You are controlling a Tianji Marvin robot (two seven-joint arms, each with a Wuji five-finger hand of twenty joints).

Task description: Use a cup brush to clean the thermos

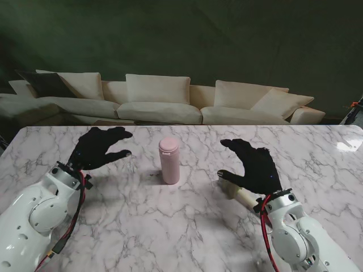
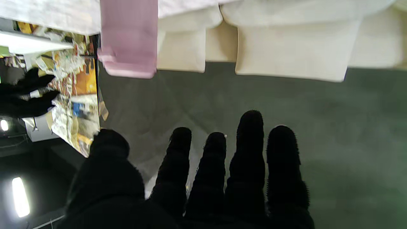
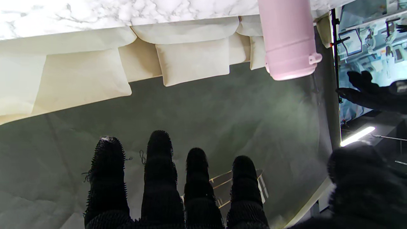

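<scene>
A wide marble table (image 1: 187,226) fills the scene with a cream sofa (image 1: 159,102) behind its far edge, and the pink thermos (image 1: 169,161) stands upright near the middle, lid on, between the two arms. The left hand (image 1: 99,148) hangs to the thermos's left, fingers spread and holding nothing, with bare marble between them. On the right, the right hand (image 1: 252,165) is well apart from the thermos, fingers also splayed; a pale cylinder (image 1: 237,194) peeks out just under its palm, but whether that is the brush handle cannot be told.
</scene>
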